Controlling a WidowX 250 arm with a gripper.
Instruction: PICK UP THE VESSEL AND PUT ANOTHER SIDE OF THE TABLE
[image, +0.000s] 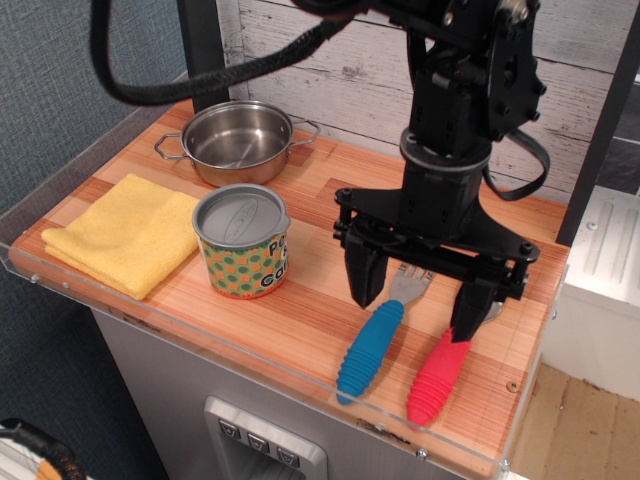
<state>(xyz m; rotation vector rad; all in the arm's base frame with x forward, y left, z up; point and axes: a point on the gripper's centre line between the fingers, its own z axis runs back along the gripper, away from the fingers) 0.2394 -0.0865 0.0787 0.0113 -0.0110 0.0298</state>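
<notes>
The vessel (242, 241) is a short tin can with a grey metal top and a label of green and orange dots. It stands upright on the wooden table (300, 325), left of centre near the front. My gripper (415, 300) hangs over the right side of the table, open and empty, its two black fingers (364, 272) spread wide above the cutlery. The can is well to the left of the gripper and apart from it.
A shiny steel two-handled pot (238, 141) stands at the back left. A folded yellow cloth (125, 233) lies left of the can. A blue-handled fork (377, 333) and a red-handled utensil (438, 372) lie under the gripper. A clear acrylic rim (250, 362) runs along the front edge.
</notes>
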